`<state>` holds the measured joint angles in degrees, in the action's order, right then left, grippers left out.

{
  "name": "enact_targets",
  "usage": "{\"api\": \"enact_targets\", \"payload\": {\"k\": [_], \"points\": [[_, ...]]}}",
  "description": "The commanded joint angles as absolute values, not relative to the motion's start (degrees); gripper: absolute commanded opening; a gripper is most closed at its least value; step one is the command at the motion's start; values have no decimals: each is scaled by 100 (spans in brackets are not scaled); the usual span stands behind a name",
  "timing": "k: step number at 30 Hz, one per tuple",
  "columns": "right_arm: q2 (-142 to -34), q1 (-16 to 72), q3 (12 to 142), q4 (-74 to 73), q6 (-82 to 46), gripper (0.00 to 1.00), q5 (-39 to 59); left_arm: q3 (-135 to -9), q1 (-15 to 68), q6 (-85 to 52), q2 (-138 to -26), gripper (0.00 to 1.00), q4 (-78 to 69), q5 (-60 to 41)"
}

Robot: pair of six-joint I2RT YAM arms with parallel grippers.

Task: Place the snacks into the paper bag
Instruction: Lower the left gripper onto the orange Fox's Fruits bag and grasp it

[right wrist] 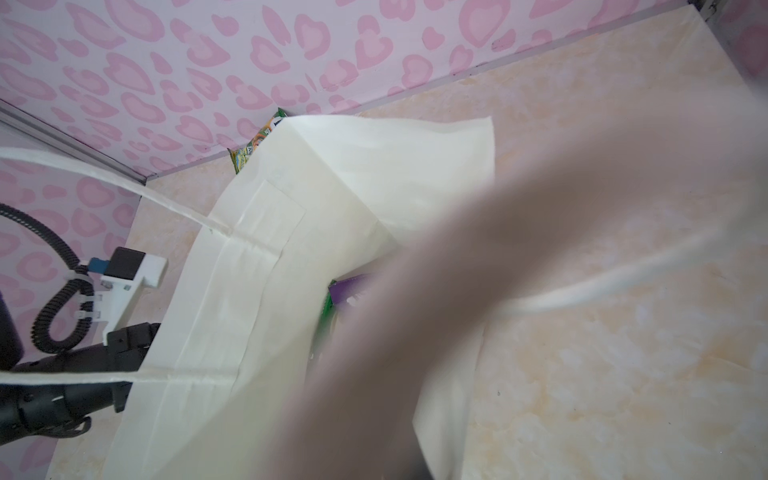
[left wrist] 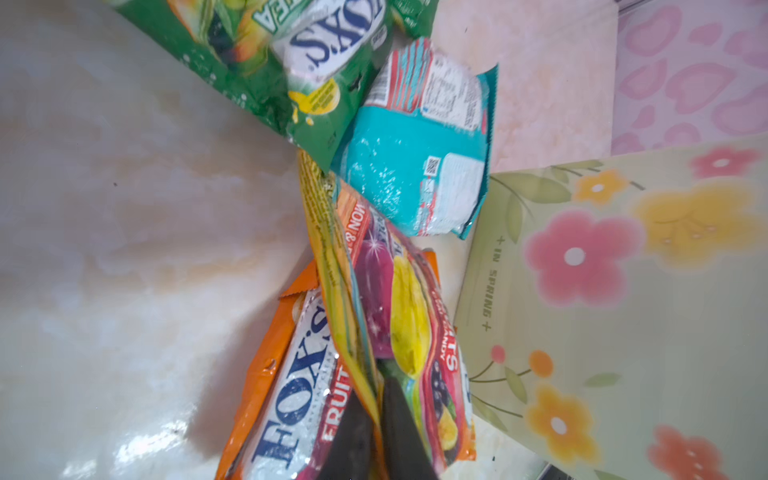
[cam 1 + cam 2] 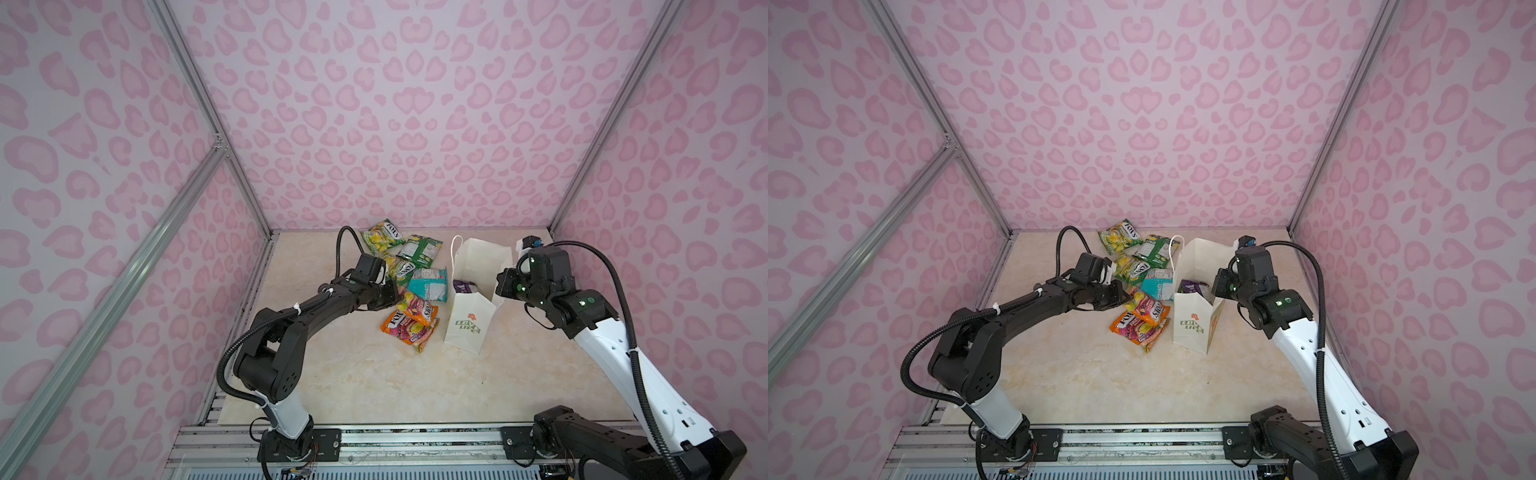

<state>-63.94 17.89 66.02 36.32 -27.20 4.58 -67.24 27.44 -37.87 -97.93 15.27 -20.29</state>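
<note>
The white paper bag (image 3: 469, 328) stands open right of centre, with a purple packet (image 3: 464, 286) inside it. Several snacks lie in a pile to its left: green-yellow FOX'S packets (image 3: 384, 240), a dark green one (image 3: 419, 249), a teal-white one (image 2: 415, 166) and two orange-pink FOX'S packets. My left gripper (image 2: 374, 390) is shut on the edge of the upper orange-pink packet (image 3: 417, 309), which lies over the lower one (image 3: 405, 330). At the bag's right rim my right gripper (image 3: 498, 289) is shut on the paper, its jaws hidden behind blurred paper in the right wrist view.
Pink patterned walls and aluminium frame posts enclose the marble-look table (image 3: 365, 382) on three sides. The bag's cord handle (image 3: 454, 249) sticks up at its far left corner. Both arm bases sit on the rail along the front edge.
</note>
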Motion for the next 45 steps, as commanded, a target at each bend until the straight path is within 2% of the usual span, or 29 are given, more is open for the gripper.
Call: {"api": "enact_targets", "payload": {"k": [1,7,11,15,21,23,25,28,30,39,45], "points": [[-6425,1798,6618,3595,-2681,0,536,-6970,2734,-3659,-9520,10,1926,-1758],[-6425,1799,6609,3589,-2692,0,571,-6931,2551,-3691,-8963,5,2311,-1487],[-6425,1797,6624,3590,-2689,0,567,-6539,2251,-3715,-8503,4,2305,-1655],[-6450,1804,6603,3551,-2698,0,605,-6039,1822,-3710,-8310,6,2219,-1872],[-6504,1812,6578,3488,-2737,0,703,-5570,1365,-3765,-8655,15,1853,-2123],[-6502,1815,6600,3504,-2738,0,694,-5483,1255,-3867,-8841,21,1695,-2211],[-6491,1819,6604,3522,-2726,0,686,-5421,1134,-3999,-9007,34,1561,-2280],[-6478,1813,6608,3542,-2733,0,666,-5275,1038,-4237,-9034,69,1386,-2190],[-6464,1815,6594,3542,-2720,0,659,-5100,1020,-4452,-8902,99,1320,-2038],[-6625,1811,6530,3376,-2761,0,747,-3952,1348,-6106,-8393,98,-64,-2421],[-6636,1824,6550,3397,-2734,0,730,-3630,1554,-7010,-8478,98,-905,-2302]]}}
